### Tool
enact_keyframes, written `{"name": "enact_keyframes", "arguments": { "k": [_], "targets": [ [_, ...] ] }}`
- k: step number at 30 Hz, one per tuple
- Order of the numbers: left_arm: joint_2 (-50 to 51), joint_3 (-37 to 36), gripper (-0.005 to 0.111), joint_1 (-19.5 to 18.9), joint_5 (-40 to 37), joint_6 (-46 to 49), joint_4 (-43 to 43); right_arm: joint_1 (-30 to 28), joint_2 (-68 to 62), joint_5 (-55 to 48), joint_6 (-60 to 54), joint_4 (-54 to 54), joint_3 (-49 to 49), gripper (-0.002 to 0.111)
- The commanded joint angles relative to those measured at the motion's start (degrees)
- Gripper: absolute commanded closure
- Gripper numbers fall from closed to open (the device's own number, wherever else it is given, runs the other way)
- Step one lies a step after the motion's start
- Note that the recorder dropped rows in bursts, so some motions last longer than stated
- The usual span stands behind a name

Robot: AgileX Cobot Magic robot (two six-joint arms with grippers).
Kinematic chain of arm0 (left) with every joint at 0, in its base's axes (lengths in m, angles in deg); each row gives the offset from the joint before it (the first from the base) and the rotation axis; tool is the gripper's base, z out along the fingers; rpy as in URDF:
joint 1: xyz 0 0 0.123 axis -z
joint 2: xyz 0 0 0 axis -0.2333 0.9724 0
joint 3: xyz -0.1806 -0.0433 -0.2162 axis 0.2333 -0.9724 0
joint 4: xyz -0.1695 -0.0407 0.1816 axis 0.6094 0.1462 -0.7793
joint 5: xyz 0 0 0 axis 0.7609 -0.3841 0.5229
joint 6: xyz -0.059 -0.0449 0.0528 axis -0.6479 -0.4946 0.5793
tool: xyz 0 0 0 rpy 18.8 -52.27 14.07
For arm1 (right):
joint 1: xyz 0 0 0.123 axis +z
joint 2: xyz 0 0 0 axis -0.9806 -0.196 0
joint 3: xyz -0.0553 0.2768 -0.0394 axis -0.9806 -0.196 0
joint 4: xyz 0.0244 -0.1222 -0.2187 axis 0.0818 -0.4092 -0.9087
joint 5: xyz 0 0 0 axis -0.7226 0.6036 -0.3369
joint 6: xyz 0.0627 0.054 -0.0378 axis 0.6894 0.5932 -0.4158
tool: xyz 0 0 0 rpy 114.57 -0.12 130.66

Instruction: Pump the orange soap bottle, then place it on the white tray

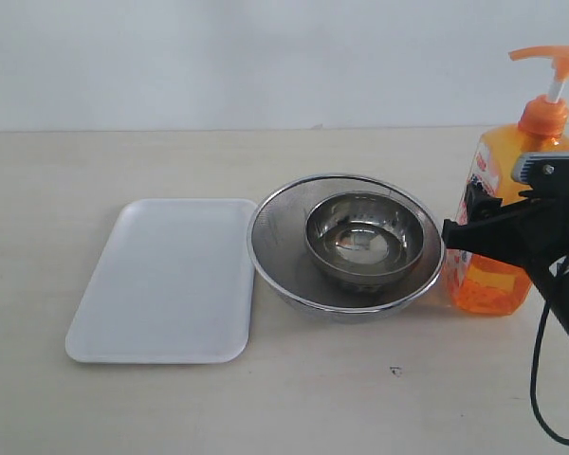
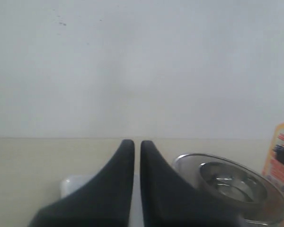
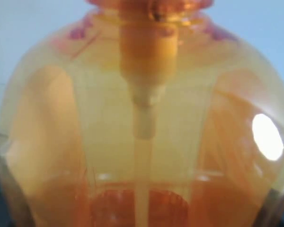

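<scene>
The orange soap bottle (image 1: 498,280) stands upright on the table at the far right, beside the steel bowls, with its orange pump head (image 1: 548,55) raised on the white stem. My right gripper (image 1: 465,227) reaches in from the right, its black fingers closed around the bottle's body at mid height. The bottle (image 3: 142,118) fills the right wrist view. The white tray (image 1: 171,275) lies flat at the left with nothing on it. My left gripper (image 2: 134,144) is shut with nothing in it, short of the tray's near end (image 2: 71,184), and does not show in the exterior view.
A large steel bowl (image 1: 275,227) with a smaller steel bowl (image 1: 365,237) nested inside sits between tray and bottle, touching the tray's right edge. A black cable (image 1: 541,379) hangs below the right arm. A white wall runs behind the table.
</scene>
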Motion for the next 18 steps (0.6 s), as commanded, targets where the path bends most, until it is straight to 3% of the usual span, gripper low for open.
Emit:
{"name": "enact_keyframes", "arguments": {
  "k": [1,15,18],
  "targets": [
    [-0.2,-0.2,0.102,-4.1,3.5,3.4,0.4,0.0,0.5,3.0,0.4,0.1,0.1,0.108],
    [-0.2,-0.2,0.102,-4.5,5.4,2.8,0.4,0.0,0.5,3.0,0.5,0.1,0.1,0.108],
    [-0.2,-0.2,0.102,-4.5,7.3,-6.5,-10.1,0.0,0.5,3.0,0.5,0.1,0.1,0.108]
  ]
}}
